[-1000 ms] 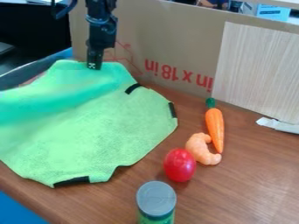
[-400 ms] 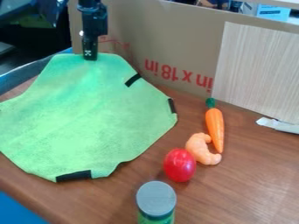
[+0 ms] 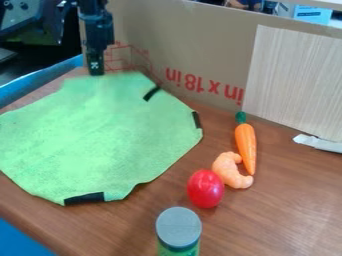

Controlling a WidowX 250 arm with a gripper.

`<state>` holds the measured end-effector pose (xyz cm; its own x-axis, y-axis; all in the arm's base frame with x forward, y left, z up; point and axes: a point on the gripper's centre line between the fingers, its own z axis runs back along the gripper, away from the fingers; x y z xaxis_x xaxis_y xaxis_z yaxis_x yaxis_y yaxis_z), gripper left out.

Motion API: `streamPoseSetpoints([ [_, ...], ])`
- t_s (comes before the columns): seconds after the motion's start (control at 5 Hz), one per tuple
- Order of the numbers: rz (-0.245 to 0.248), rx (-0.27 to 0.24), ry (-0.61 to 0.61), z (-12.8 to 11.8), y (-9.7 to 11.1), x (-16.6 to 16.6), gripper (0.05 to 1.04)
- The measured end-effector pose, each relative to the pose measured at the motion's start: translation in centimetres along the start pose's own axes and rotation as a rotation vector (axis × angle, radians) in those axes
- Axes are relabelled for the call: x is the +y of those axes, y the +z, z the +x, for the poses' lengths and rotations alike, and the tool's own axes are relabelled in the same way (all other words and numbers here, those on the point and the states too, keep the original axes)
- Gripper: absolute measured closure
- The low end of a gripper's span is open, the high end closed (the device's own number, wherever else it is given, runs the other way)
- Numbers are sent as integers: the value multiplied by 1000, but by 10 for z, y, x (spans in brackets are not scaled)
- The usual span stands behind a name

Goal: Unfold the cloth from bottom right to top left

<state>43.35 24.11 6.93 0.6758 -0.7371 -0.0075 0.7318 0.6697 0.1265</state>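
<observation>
Green cloth (image 3: 100, 140) lies spread on the brown surface (image 3: 287, 210), end effector (image 3: 96, 73) hanging down at its far edge. To the R: red tomato (image 3: 206, 189), shrimp (image 3: 228, 171) & carrot (image 3: 246, 147), w/ gray-lidded jar (image 3: 178, 228) nr the front. Cardboard (image 3: 194, 45) stands behind.

a brown wooden table (image 3: 287, 215) lies before an upright cardboard sheet (image 3: 194, 45) with red print; a pale wood-grain panel (image 3: 294, 75) covers its right part, a light-blue box (image 3: 311, 14) behind.

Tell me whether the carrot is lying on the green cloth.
No, the carrot lies on the wooden table, to the right of the cloth.
</observation>
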Motion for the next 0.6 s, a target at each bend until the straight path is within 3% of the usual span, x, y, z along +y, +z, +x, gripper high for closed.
streamPoseSetpoints([
  [0.2,-36,-11,-4,0,-12,-8,328],
  [0.4,-26,-35,-7,0,-3,-10,99],
  [0.6,-18,-85,13,-10,12,-16,83],
])
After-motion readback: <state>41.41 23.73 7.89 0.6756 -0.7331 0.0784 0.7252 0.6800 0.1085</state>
